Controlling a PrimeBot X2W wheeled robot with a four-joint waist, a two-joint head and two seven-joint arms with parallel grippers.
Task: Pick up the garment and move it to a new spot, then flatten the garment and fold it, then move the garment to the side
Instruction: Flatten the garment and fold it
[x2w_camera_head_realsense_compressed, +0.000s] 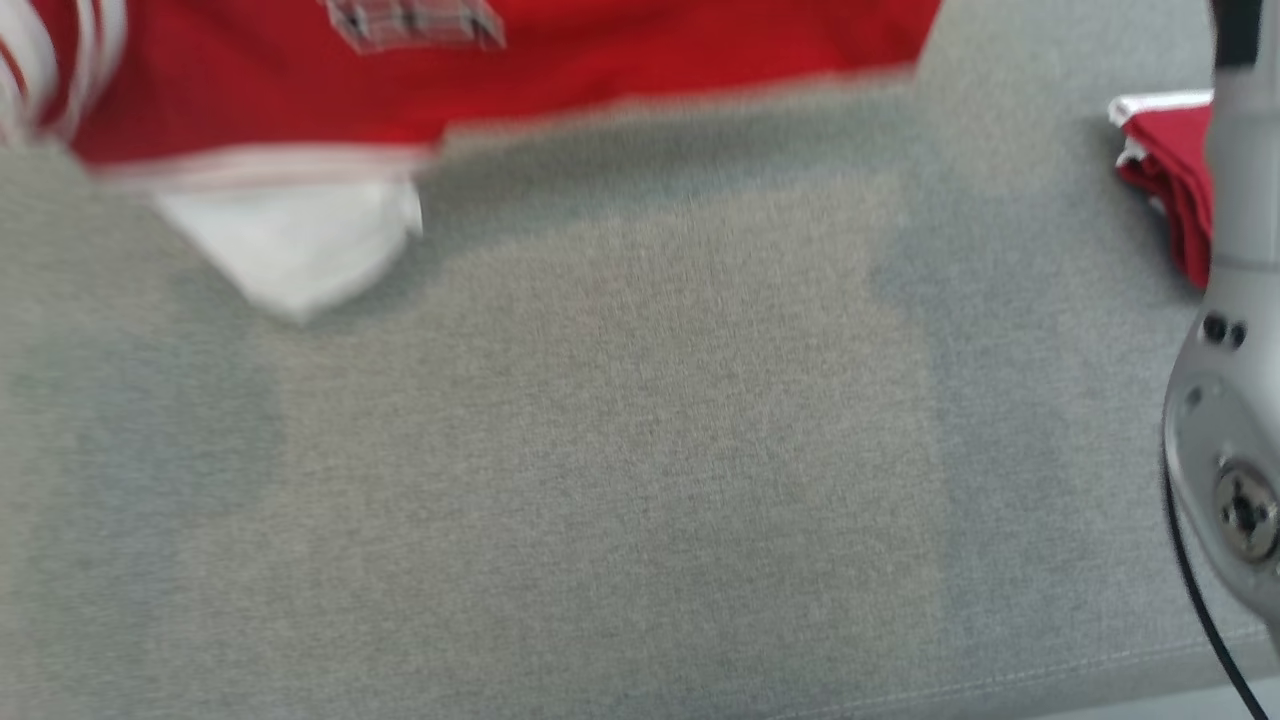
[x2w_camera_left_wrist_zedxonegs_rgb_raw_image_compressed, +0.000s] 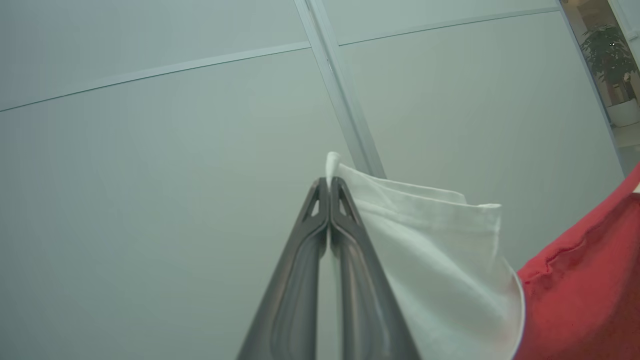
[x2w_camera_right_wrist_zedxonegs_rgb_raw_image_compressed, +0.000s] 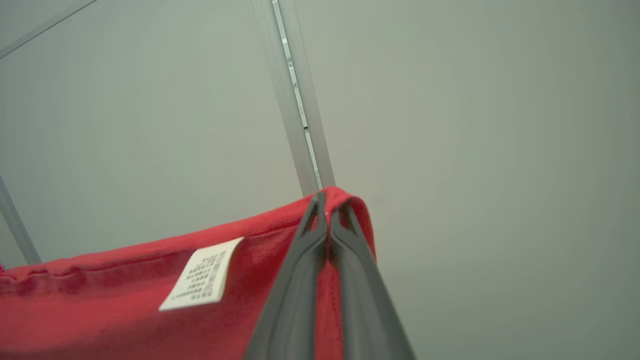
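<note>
Step in hand, by the look of it: 1st one, pick-up and carry to a new spot. Holding garment (x2w_camera_head_realsense_compressed: 500, 90) up above the grey cloth surface (x2w_camera_head_realsense_compressed: 640, 450), stretched between 2 grips, hanging across the top of the head view; blurred there. Lower at the left end: white flap (x2w_camera_head_realsense_compressed: 290, 245) dangling, apparently clear of the surface, hard to tell through the blur.

At left gripper (x2w_camera_left_wrist_zedxonegs_rgb_raw_image_compressed: 329, 182): pinched tight on a white fabric edge, tips together, a bit of cloth poking past them, red body off to the side. At right gripper (x2w_camera_right_wrist_zedxonegs_rgb_raw_image_compressed: 327, 200): clamped on the red hem, fabric looped over the tips, care label (x2w_camera_right_wrist_zedxonegs_rgb_raw_image_compressed: 202, 275) just beside the fingers. No gap at either pair of tips.

Also on the surface, far right: 2nd red piece (x2w_camera_head_realsense_compressed: 1170, 190) with white trim, looks folded, partly behind the pale forearm (x2w_camera_head_realsense_compressed: 1235, 300). Not the one in hand.

Next, as a guess: lower onto the bare grey area in the middle, keeping tension between both grips to land flat, then let go and smooth out. Needs clearance from the 2nd red piece. Watch the white flap: likely to tuck under on touchdown and cost extra flattening.
</note>
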